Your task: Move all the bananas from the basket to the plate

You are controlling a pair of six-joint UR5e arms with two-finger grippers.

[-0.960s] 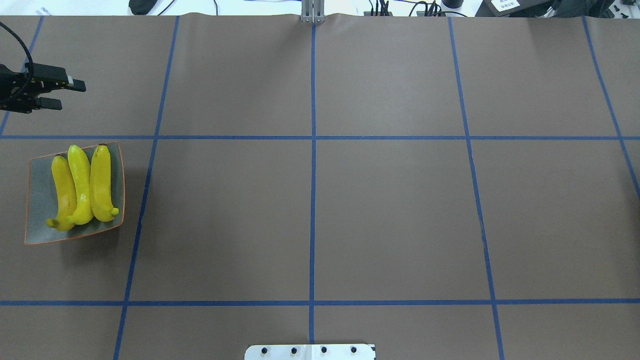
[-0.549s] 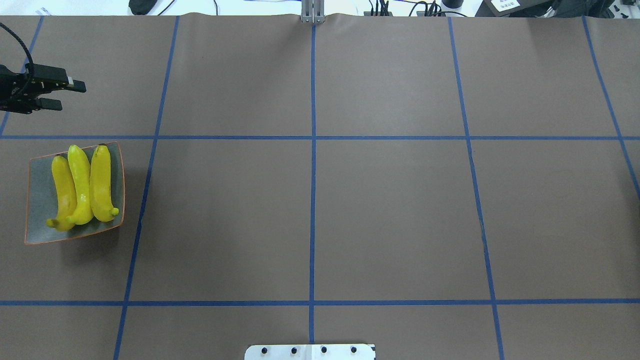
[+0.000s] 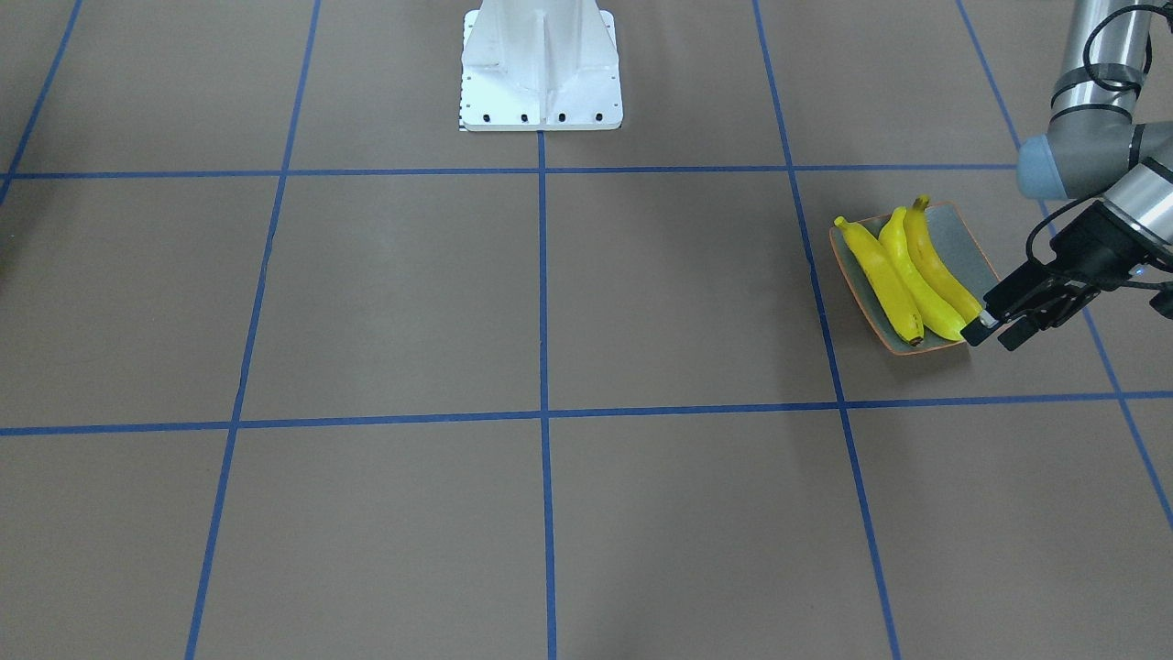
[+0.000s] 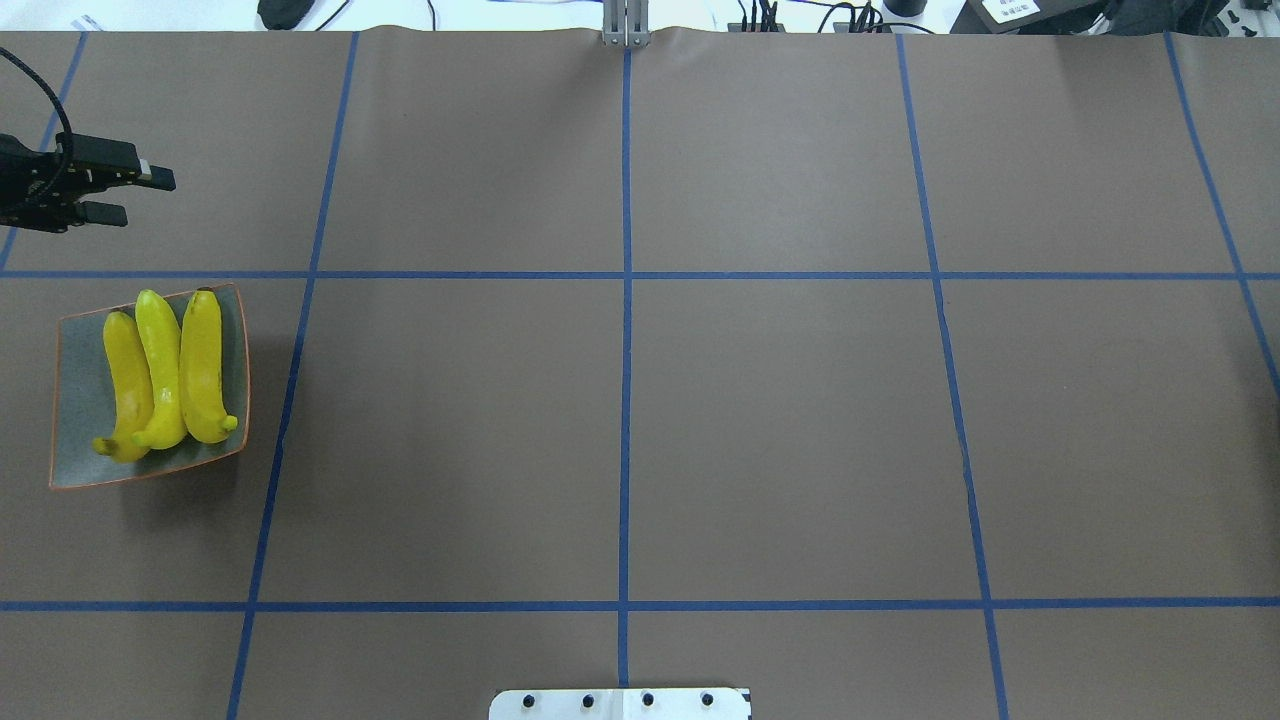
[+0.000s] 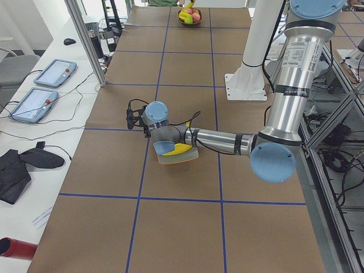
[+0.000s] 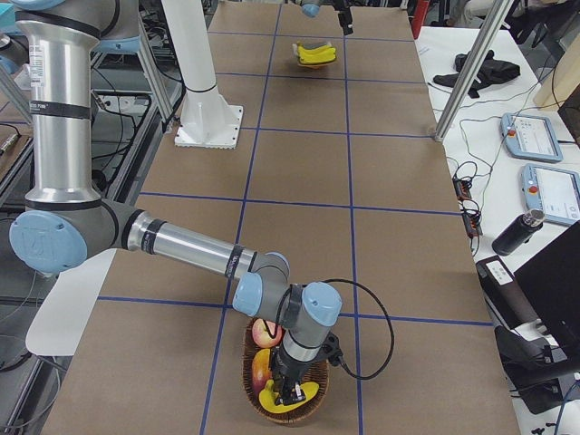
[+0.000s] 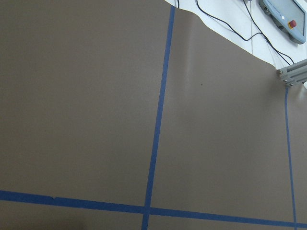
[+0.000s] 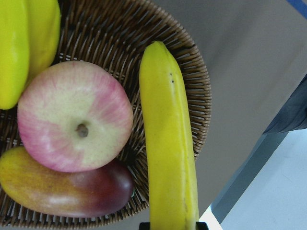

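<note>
We see three of the bananas [image 4: 165, 375] lying side by side on the plate [image 4: 78, 400], touching one another along their lengths. The plate sits on the brown surface [image 4: 780, 430] far over on the robot's left, inside one square of the blue tape grid [image 4: 626, 400]. The left arm [image 3: 1081, 165] reaches out past the plate's far edge, on the side away from the white robot base [image 3: 541, 73]. The left jaws are apart with nothing between them, and in the overhead view they are well clear of the plate. That arm's wrist camera shows mostly bare surface and tape. At the other end of the surface the right arm [image 6: 181, 245] bends down into the wicker basket [image 8: 120, 28], where the fourth banana [image 8: 168, 143] is near one wall. Beside it are a pink-and-cream apple [image 8: 74, 115], a dark red and yellow mango [image 8: 62, 189] and a yellow-green fruit [image 8: 24, 43] whose kind we cannot tell. The right jaws show in the wrist view only as two dark tips at the bottom edge, one against each side of the fourth banana's near end. As far as we can see they are closed on it, and it is being lifted from the basket.
</note>
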